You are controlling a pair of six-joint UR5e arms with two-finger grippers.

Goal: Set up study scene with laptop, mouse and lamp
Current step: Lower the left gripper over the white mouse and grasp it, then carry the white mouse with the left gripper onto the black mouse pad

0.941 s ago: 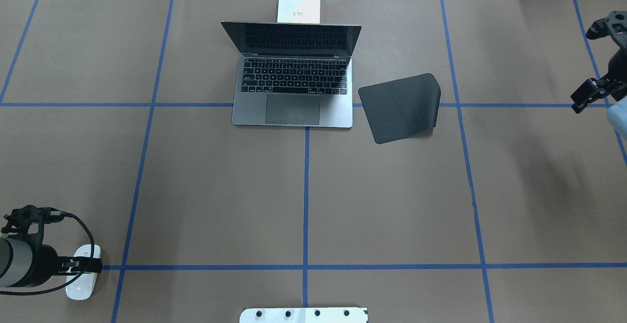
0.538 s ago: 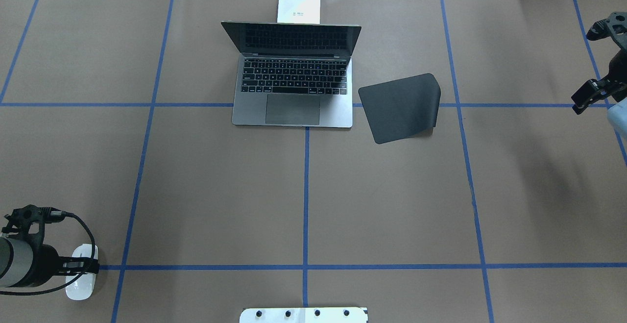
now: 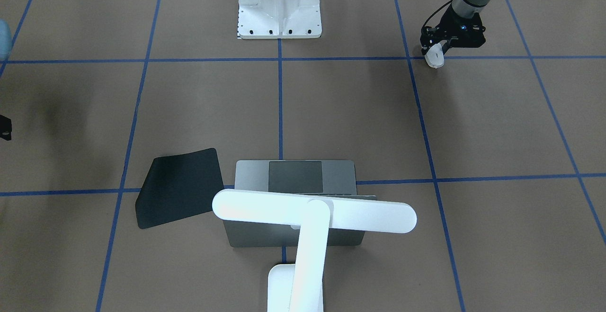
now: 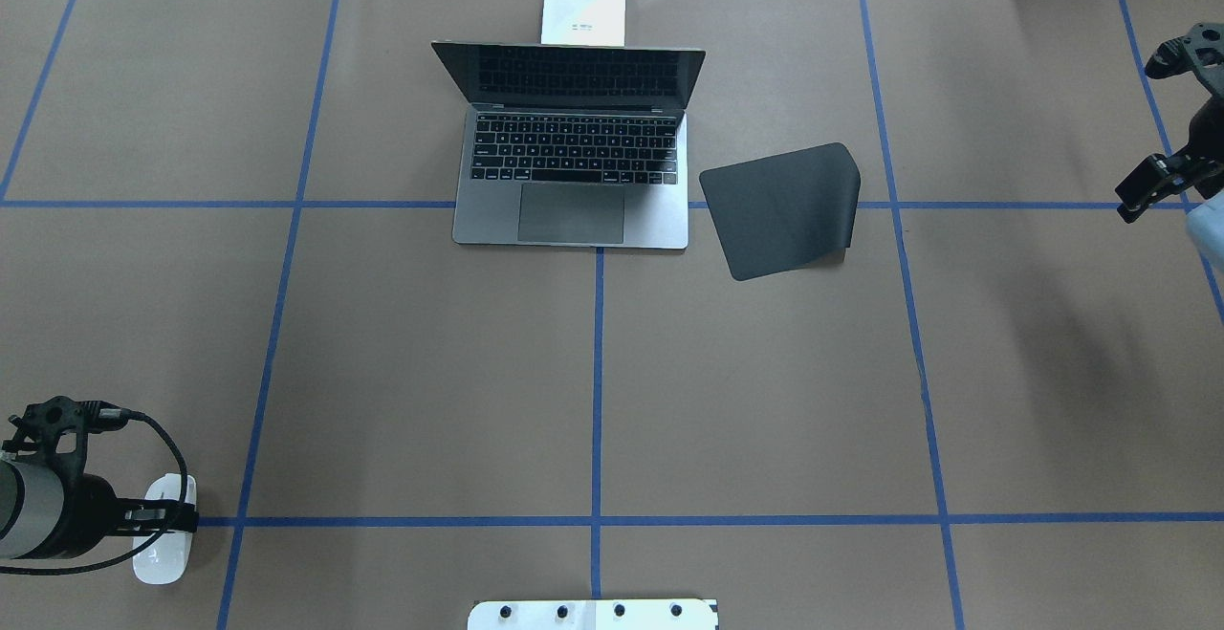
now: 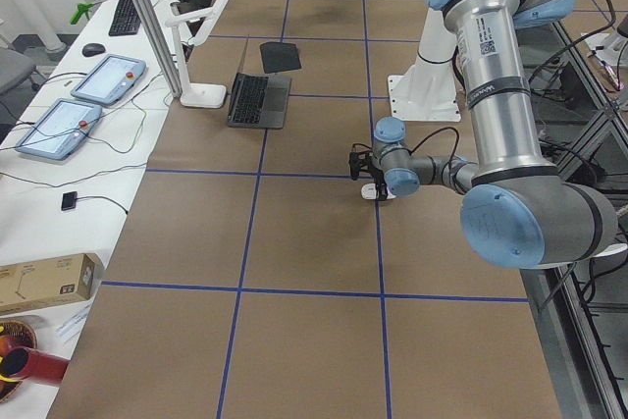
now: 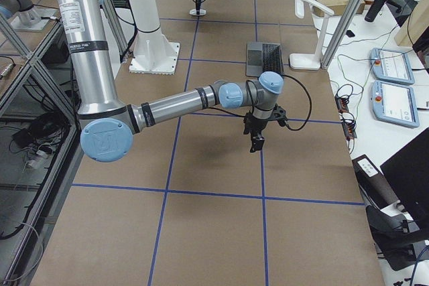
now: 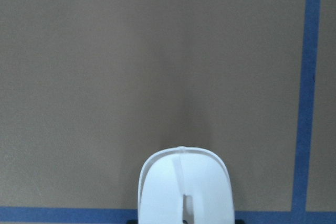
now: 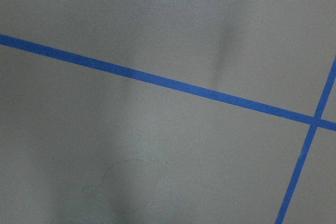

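Observation:
The white mouse (image 4: 164,534) is at the table's near left, on a blue tape line, between the fingers of my left gripper (image 4: 161,518), which is shut on it. It also shows in the front-facing view (image 3: 434,58) under that gripper (image 3: 442,47), and at the bottom of the left wrist view (image 7: 185,190). The grey laptop (image 4: 571,181) stands open at the far middle. The white lamp's base (image 4: 583,13) is behind it, and its bar head (image 3: 312,212) hangs over the lid. My right gripper (image 4: 1150,185) hovers at the right edge; it is open.
A flat black mat (image 4: 779,209) lies just right of the laptop, one corner curled. The white bolted pedestal (image 4: 593,614) is at the near middle edge. Blue tape lines grid the brown table (image 4: 430,372).
My left gripper and the mouse shifted slightly left, then back right, staying near the tape line. The right arm, laptop, lamp and mat have not moved.

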